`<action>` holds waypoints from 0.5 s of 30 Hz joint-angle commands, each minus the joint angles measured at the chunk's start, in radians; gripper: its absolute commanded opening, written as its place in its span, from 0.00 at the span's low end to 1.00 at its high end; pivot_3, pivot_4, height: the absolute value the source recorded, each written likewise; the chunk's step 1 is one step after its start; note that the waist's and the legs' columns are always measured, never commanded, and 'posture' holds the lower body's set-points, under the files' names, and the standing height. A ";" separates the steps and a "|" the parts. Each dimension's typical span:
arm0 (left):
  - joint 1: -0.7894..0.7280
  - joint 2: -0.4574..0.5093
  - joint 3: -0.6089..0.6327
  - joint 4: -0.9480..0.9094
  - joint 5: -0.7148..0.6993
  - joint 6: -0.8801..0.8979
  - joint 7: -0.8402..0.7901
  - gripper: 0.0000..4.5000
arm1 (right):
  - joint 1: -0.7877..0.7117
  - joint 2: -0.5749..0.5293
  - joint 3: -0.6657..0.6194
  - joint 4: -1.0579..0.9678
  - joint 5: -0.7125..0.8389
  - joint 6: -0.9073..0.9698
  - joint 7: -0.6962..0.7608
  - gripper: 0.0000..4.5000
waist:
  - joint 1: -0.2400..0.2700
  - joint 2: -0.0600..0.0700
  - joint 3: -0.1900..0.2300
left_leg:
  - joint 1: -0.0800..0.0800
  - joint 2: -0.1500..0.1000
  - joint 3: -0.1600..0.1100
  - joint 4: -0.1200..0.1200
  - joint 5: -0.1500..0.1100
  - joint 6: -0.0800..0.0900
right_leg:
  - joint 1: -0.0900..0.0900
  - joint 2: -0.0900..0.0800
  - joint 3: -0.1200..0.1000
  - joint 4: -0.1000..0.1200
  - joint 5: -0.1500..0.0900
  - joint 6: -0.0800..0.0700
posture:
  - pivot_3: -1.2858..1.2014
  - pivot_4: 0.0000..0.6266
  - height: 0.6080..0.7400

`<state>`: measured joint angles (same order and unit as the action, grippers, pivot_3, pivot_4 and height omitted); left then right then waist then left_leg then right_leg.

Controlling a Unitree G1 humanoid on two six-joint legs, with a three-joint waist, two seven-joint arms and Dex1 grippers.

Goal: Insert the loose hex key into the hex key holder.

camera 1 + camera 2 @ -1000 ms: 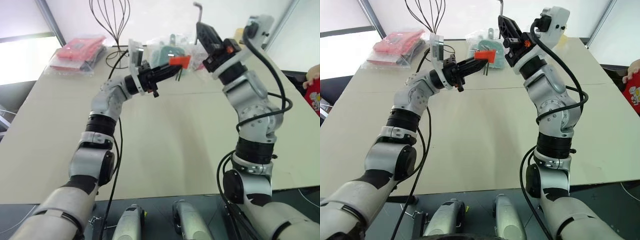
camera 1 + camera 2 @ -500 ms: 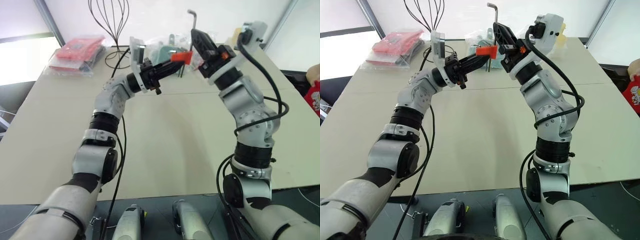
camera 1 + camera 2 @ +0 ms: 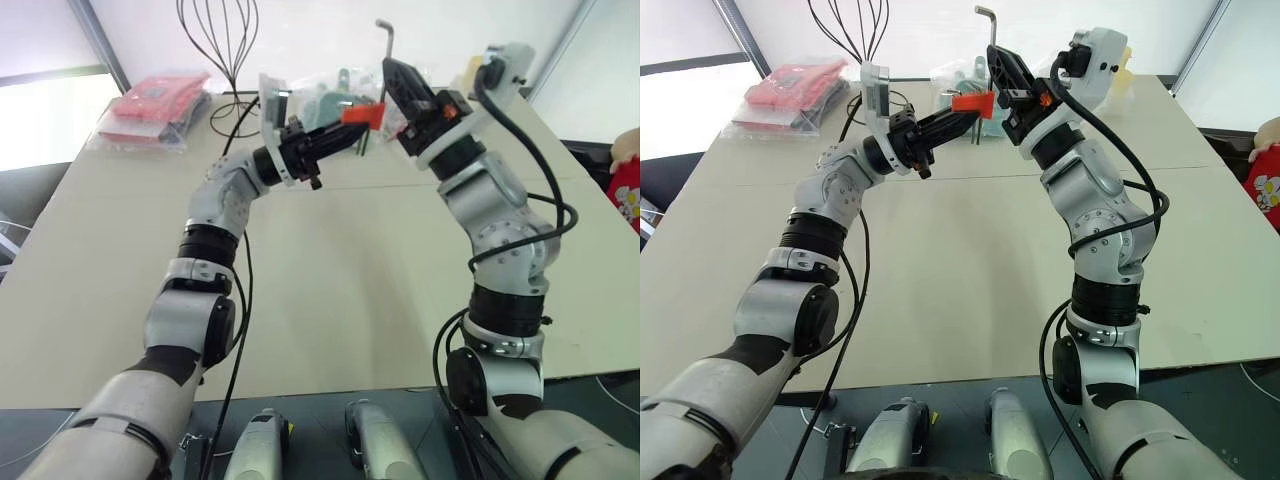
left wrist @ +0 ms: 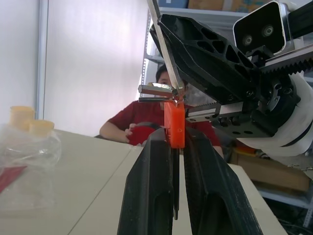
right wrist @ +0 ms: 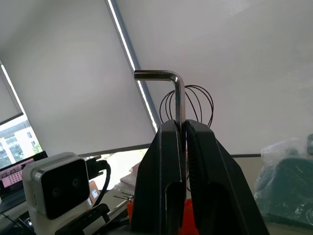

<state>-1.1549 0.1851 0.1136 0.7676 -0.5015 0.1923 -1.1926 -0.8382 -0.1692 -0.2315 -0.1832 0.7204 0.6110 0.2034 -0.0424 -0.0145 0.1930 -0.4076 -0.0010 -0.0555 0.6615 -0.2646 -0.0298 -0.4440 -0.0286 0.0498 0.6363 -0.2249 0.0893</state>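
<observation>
My left gripper [image 3: 350,130] is shut on the orange-red hex key holder [image 3: 365,114], held above the far middle of the table. In the left wrist view the holder [image 4: 174,128] stands between the fingertips with its metal keys pointing sideways. My right gripper [image 3: 390,65] is shut on the loose hex key [image 3: 385,40], whose bent end points up and left. The right wrist view shows the key [image 5: 179,100] upright between the fingers, with the holder [image 5: 186,223] below them. In the left wrist view the loose key's [image 4: 165,46] lower end sits right at the holder's top.
Red items in clear bags [image 3: 150,105] lie at the table's back left. A black wire stand [image 3: 220,40] and a bagged teal item [image 3: 335,95] sit behind the grippers. A person in red [image 4: 142,117] sits beyond the beige table [image 3: 350,290].
The right gripper with the loose hex key edged slightly left toward the holder a second ago. Over the last half second nothing has moved.
</observation>
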 commanded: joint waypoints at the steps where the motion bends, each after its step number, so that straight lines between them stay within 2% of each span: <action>1: -0.035 0.001 0.025 -0.037 -0.017 0.002 -0.002 0.00 | -0.002 -0.005 0.001 -0.035 0.003 -0.022 0.003 0.01 | 0.000 0.000 0.000 | 0.000 0.000 0.000 0.000 0.000 0.000 | 0.000 0.000 0.000 0.000 0.000 0.000 | 0.52 0.24 1.00; 15: -0.018 -0.008 0.033 -0.099 -0.035 0.053 0.007 0.00 | 0.009 -0.013 0.004 -0.018 -0.006 -0.044 0.009 0.01 | 0.000 0.000 0.000 | 0.000 0.000 0.000 0.001 0.000 0.000 | 0.000 0.000 0.000 0.001 0.000 0.000 | 0.52 0.24 1.00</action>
<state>-1.1541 0.1745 0.1159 0.7217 -0.5106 0.2504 -1.1884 -0.8261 -0.1755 -0.2241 -0.1830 0.7137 0.5838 0.2079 -0.0426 -0.0145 0.1930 -0.4073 -0.0010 -0.0556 0.6620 -0.2646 -0.0298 -0.4440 -0.0286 0.0499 0.6377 -0.2249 0.0892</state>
